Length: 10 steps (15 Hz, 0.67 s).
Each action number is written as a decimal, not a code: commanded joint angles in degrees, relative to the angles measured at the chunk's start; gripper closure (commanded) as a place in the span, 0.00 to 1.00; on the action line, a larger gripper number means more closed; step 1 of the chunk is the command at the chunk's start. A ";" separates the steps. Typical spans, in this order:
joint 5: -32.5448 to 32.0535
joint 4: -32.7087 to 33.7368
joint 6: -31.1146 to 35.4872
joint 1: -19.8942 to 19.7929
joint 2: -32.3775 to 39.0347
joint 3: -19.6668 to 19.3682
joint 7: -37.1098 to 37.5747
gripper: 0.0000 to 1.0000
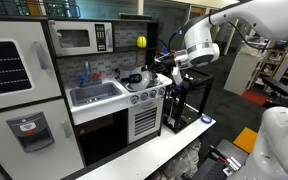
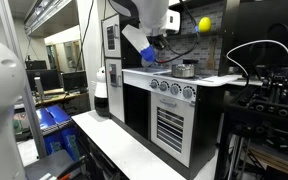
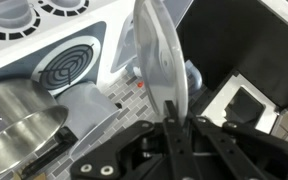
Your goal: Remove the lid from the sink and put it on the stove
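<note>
Wrist view: pinched the lid (image 3: 156,55) edge-on in the closed tool (image 3: 172,120) near the stove (image 3: 69,65); risked slipping loose or clipping the pot (image 3: 19,130).

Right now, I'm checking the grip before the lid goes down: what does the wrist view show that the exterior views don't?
Only the wrist view: the lid standing on edge, clamped between the jaws, with a burner and its rings close up. Only the exterior views: a yellow ball. Shared: the stove and the silver pot.
</note>
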 commanded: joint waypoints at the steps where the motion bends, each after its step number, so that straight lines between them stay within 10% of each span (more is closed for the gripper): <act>1: 8.67 -2.80 -7.62 -0.55 -3.59 -3.19 -12.19 0.98; 3: 11.24 -4.07 -12.93 -0.47 -3.98 -5.16 -16.79 0.98; 4: 12.66 -5.00 -18.85 -11.12 -2.37 3.46 -16.74 0.98; 10: 15.21 -7.73 -28.59 -21.14 0.00 11.63 -18.98 0.98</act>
